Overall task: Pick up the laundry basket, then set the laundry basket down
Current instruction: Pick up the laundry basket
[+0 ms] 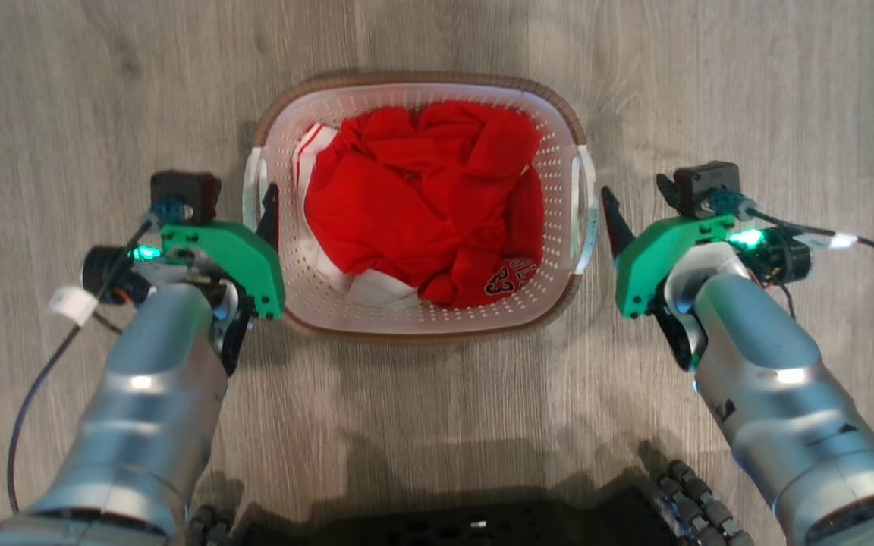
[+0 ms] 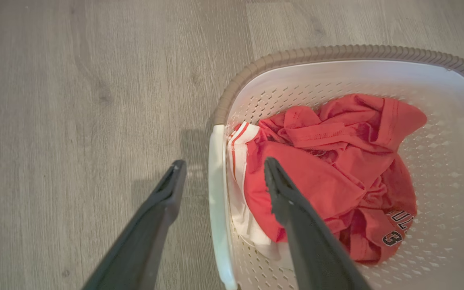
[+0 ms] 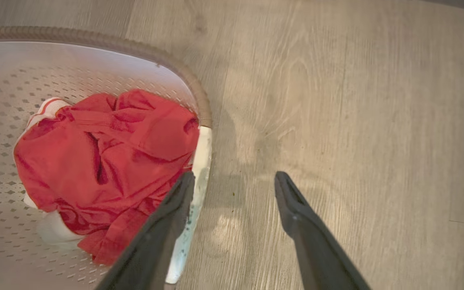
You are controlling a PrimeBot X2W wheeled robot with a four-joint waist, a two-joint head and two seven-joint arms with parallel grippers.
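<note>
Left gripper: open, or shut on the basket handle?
Open. The left gripper's fingers stand apart, one outside the white handle, the other inside the laundry basket above the red clothes.

You have bright, even light on the floor (image 1: 437, 409), with a soft dark shadow along the head view's bottom edge. In your wrist views the near fingers (image 2: 145, 237) blur, and colours look washed.

The floor of the laundry basket (image 1: 414, 95) lies under the red jersey (image 1: 422, 197), whose folds hide part of the dark print (image 1: 511, 277) at 5 o'clock. The left wrist view cuts the basket off at 3 and 6 o'clock, the right wrist view at 9 and 6. In the head view the green mount (image 1: 236, 262) hides one finger of the left hand (image 1: 257, 216)
</note>
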